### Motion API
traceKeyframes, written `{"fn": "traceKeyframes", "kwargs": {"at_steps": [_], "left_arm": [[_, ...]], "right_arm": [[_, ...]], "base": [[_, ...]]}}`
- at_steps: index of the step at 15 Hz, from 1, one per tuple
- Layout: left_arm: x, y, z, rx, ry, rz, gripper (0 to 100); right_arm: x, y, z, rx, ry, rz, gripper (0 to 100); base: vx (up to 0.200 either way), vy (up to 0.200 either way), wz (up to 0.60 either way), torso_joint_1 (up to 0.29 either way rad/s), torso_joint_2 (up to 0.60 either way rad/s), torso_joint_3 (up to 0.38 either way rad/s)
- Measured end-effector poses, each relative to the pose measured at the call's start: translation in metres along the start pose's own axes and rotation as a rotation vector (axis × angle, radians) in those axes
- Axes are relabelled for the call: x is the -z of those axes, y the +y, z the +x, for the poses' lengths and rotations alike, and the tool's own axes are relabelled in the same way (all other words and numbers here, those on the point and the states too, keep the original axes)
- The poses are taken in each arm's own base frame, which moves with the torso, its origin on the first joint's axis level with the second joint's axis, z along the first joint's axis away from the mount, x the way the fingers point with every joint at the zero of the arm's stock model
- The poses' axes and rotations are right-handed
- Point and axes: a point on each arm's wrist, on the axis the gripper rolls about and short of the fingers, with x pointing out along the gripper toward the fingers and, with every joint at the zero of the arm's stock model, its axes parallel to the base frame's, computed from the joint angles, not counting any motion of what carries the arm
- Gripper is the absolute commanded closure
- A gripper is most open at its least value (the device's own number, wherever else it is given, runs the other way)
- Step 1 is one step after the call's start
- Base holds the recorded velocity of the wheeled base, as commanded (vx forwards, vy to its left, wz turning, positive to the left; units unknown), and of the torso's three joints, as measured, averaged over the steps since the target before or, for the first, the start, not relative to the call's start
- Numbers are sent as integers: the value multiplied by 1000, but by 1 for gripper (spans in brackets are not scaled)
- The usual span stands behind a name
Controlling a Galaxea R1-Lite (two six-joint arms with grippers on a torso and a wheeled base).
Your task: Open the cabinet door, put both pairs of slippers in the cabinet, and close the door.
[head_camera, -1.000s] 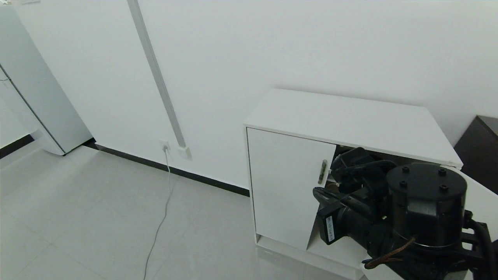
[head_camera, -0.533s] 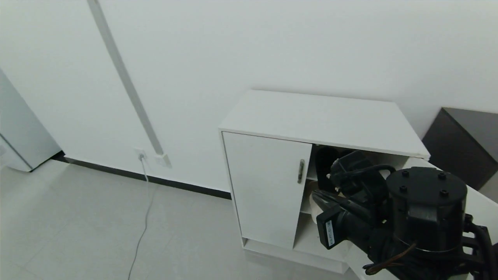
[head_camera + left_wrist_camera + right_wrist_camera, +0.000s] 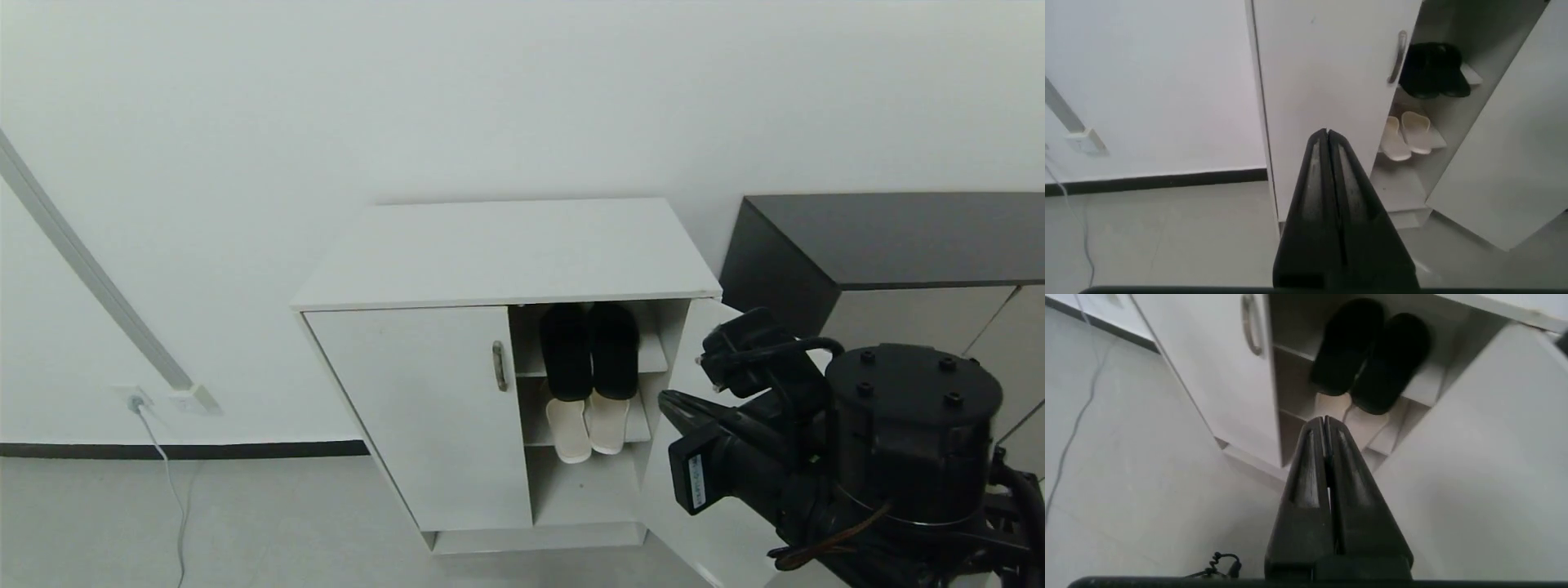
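The white cabinet (image 3: 506, 253) stands against the wall, its left door (image 3: 424, 416) closed and its right door (image 3: 702, 543) swung open. A black pair of slippers (image 3: 589, 347) lies on the top shelf. A white pair of slippers (image 3: 586, 425) lies on the shelf below. My right gripper (image 3: 665, 398) hangs shut and empty in front of the open door, short of the shelves. In the right wrist view it (image 3: 1324, 420) points at the black slippers (image 3: 1372, 351). My left gripper (image 3: 1327, 135) is shut and empty, facing the closed door (image 3: 1323, 73), with both pairs (image 3: 1437, 69) (image 3: 1409, 135) beyond.
A dark low sideboard (image 3: 890, 237) stands right of the cabinet, close behind the open door. On the left a wall socket (image 3: 135, 402) has a cable running down to the floor, under a slanting cable duct (image 3: 90, 269). Grey tiled floor (image 3: 269, 531) lies before the cabinet.
The head camera has swung to the right, so the cabinet now sits mid-picture and the slippers on its shelves show. The right arm holds the same place in the picture.
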Motion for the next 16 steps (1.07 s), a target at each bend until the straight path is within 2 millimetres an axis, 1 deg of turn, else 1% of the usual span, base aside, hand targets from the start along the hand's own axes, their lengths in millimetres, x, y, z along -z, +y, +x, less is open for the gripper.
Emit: {"fn": "traceKeyframes", "kwargs": {"at_steps": [4, 5, 13, 15, 16], "left_arm": [[0, 0, 0, -1, 0, 0, 100], [0, 0, 0, -1, 1, 0, 100], [0, 0, 0, 0, 0, 0, 100], [0, 0, 0, 0, 0, 0, 100], [0, 0, 0, 0, 0, 0, 100]], "right_arm": [[1, 0, 0, -2, -5, -2, 100], [1, 0, 0, 0, -3, -4, 100], [1, 0, 0, 0, -3, -6, 100], [2, 0, -1, -2, 0, -8, 100], [3, 0, -1, -2, 0, -9, 100]], "base": [[0, 0, 0, 0, 0, 0], [0, 0, 0, 115, -237, -129], [0, 0, 0, 220, -478, -266], [0, 0, 0, 46, -88, -54], [0, 0, -600, 12, -22, -12]]}}
